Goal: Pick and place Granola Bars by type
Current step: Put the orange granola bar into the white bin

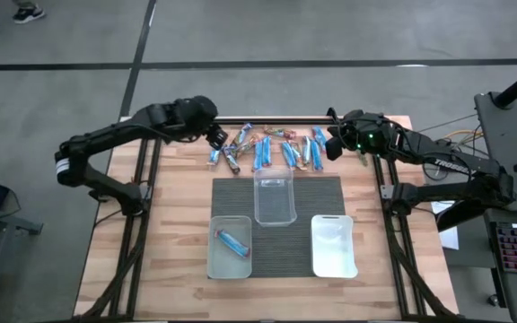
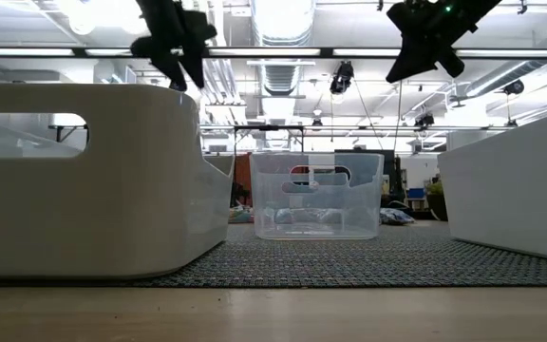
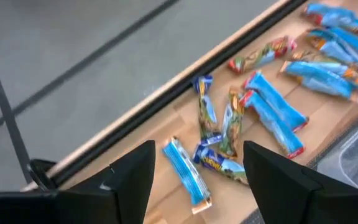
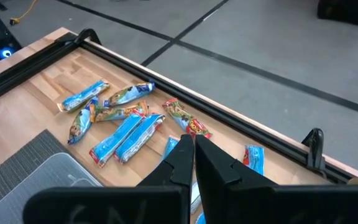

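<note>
— Most granola bars [image 1: 267,148] lay along the counter's [image 1: 178,215] far edge; one sat in your left tub [image 1: 230,247].
— And your claws?
— Left claw [image 1: 215,136] gaped empty above them; right claw [image 1: 333,144] was pinched closed.

Granola Bars [image 1: 267,148] lay along the table's [image 1: 178,224] far edge; three tubs [image 1: 275,196] sat on a mat [image 1: 285,251], one bar [image 1: 232,241] in the left tub [image 1: 215,260].

Lighting: we note bright, even overhead light from ceiling fixtures [image 2: 283,14], glaring in the low view; soft shadows; wrist views slightly blurred.
</note>
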Tool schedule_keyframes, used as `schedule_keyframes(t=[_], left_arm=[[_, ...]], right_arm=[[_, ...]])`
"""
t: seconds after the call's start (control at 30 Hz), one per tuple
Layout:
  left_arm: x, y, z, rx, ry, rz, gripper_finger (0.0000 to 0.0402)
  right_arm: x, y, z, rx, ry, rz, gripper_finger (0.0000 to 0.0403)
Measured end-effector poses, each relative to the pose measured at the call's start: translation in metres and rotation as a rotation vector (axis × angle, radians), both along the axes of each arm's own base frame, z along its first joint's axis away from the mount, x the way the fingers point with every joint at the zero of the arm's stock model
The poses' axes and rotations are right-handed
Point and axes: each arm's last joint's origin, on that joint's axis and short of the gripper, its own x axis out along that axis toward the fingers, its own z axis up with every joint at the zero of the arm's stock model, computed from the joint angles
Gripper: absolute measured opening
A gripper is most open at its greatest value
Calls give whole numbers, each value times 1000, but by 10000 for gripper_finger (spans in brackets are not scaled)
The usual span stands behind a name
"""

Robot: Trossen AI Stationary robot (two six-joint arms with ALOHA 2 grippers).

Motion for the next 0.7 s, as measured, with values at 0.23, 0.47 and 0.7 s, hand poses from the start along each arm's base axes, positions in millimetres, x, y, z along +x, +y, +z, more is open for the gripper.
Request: schedule_keyframes(t=[0.23, 0.47, 0.7], left_arm=[[-1, 7, -34, -131, -11, 71, 225], [-10, 17, -70, -170, -37, 119, 225], [-12, 24, -97, -230, -136, 162, 225]], right_arm=[[-2, 1, -4, 32, 40, 18, 9], [-3, 2, -5, 39, 52, 20, 9], [-2, 2, -5, 49, 50, 36, 9]])
